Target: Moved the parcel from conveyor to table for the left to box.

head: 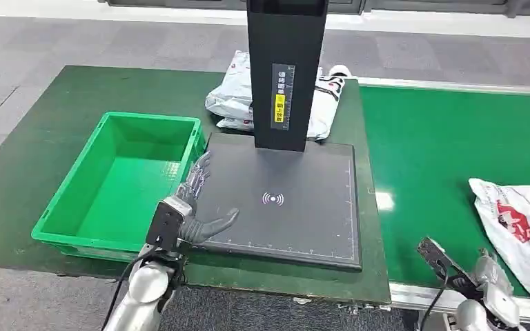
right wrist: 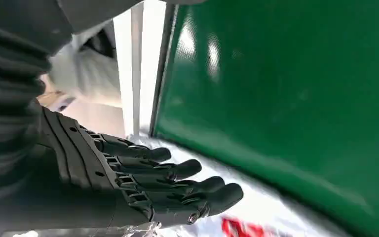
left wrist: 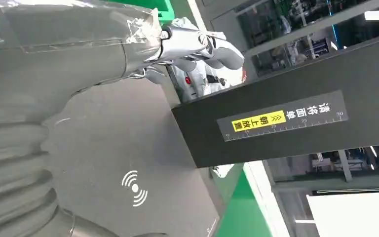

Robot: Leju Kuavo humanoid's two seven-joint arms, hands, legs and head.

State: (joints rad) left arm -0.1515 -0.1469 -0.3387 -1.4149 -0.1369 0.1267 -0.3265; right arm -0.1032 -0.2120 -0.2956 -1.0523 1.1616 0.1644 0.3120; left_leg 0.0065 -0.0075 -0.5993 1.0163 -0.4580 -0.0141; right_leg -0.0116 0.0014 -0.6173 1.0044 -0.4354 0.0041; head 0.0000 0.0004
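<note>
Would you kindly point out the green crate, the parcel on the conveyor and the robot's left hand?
green crate (head: pixel 69 204), head view, on its near left wall.
parcel on the conveyor (head: pixel 517 221), head view, on its red print.
left hand (head: pixel 194 207), head view, on the middle of the hand.

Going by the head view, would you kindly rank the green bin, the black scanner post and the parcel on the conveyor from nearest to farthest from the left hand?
From the left hand:
1. Green bin, right beside it on its left.
2. Black scanner post, ahead and to the right.
3. Parcel on the conveyor, far right.
</note>
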